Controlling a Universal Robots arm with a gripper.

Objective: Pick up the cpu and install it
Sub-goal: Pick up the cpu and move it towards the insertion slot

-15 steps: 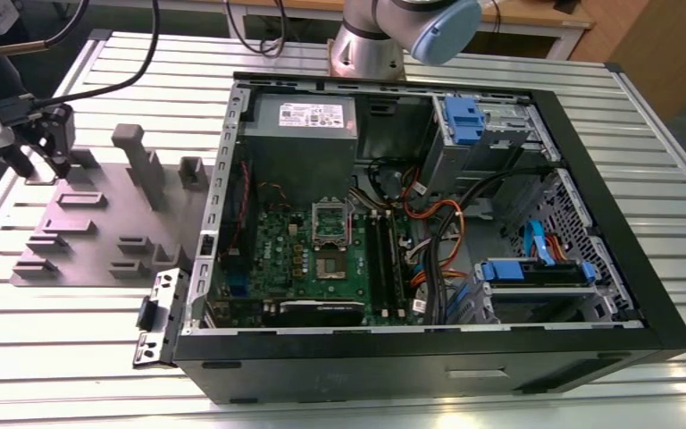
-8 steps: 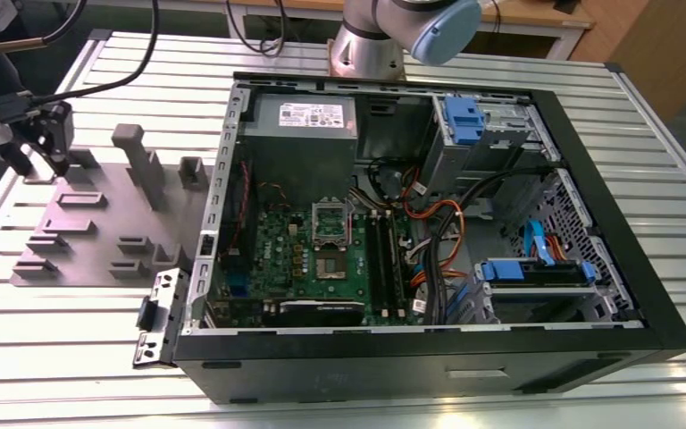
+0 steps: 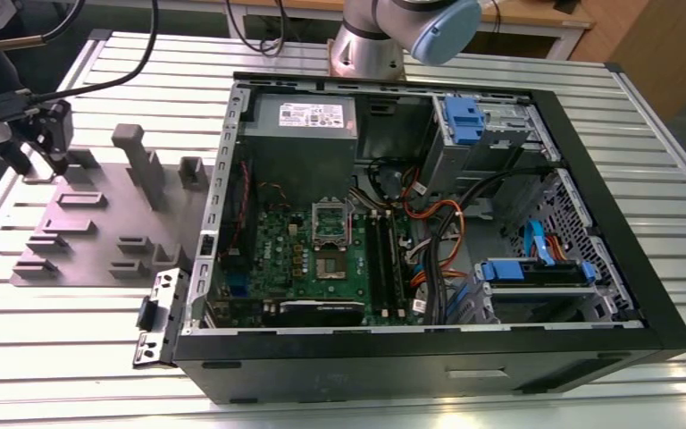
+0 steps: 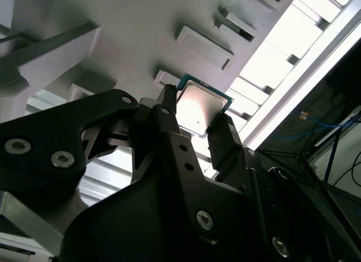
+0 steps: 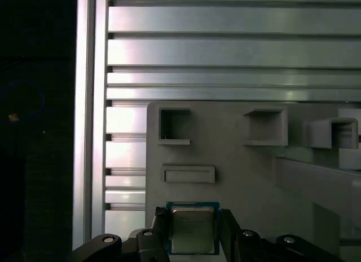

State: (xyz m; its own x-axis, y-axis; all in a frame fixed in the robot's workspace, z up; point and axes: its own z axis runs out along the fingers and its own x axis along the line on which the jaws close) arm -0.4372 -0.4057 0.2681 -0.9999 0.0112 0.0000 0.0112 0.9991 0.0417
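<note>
The cpu (image 4: 200,107) (image 5: 193,228) is a small square chip with a silvery top and a thin blue-green rim. In both wrist views it sits between the two black fingers, and my gripper (image 4: 196,112) (image 5: 193,231) is shut on its opposite edges. It is held over the grey fixture plate (image 5: 237,160), beside a shallow rectangular pocket (image 5: 188,173). In the exterior view my gripper (image 3: 36,161) is at the far left, over the back corner of that plate (image 3: 93,223). The open computer case (image 3: 439,340) holds the green motherboard (image 3: 283,259), with its socket (image 3: 331,266) uncovered and the silver frame (image 3: 331,219) hinged up.
Upright grey holders (image 3: 140,161) stand on the fixture plate. The slotted aluminium table (image 3: 81,357) carries everything. The arm's base (image 3: 373,45) stands behind the case. Inside the case are a grey power supply (image 3: 301,116), cable bundles (image 3: 439,223) and blue drive brackets (image 3: 534,273).
</note>
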